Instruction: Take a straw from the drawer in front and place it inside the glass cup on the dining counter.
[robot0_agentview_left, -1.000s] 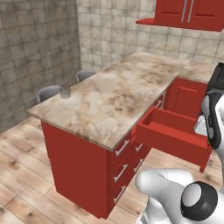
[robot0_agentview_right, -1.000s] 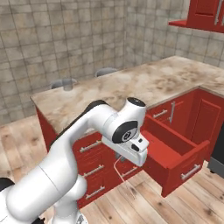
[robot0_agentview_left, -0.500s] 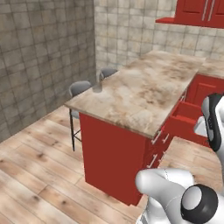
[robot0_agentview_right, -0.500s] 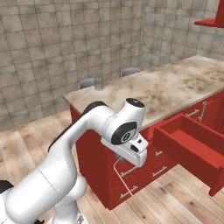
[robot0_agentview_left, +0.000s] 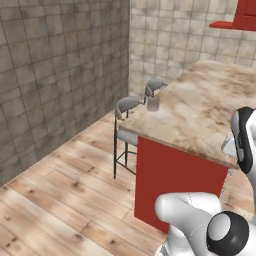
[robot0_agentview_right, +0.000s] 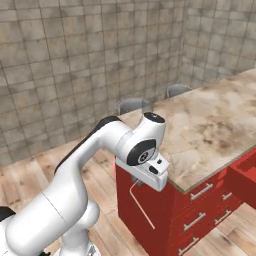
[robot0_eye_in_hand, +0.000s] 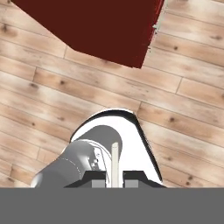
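Gripper (robot0_eye_in_hand: 114, 180) closed tight on the straw (robot0_eye_in_hand: 115, 164); in the hand view the pale stick rises straight up from between the two dark finger tips, in front of the robot's own white and grey base, with wooden floor planks (robot0_eye_in_hand: 183, 100) and the dark red cabinet beyond (robot0_eye_in_hand: 100, 30); in the right base view the straw (robot0_agentview_right: 141, 210) hangs as a thin pale line below the hand, slanting down in front of the red cabinet end, clear of the floor.

Glass cup (robot0_agentview_left: 153, 103) stands upright on the dining counter (robot0_agentview_left: 200, 112), near its far left corner, just beside the edge; two grey stools (robot0_agentview_left: 128, 105) sit against that same side; cup well apart from the hand.

Dining counter (robot0_agentview_right: 215, 125) in the right base view: veined marble slab over red drawer fronts with silver bar handles (robot0_agentview_right: 201, 191); the hand hangs at the slab's near corner, below its edge.

Walls of grey-beige tile (robot0_agentview_left: 60, 65) behind.
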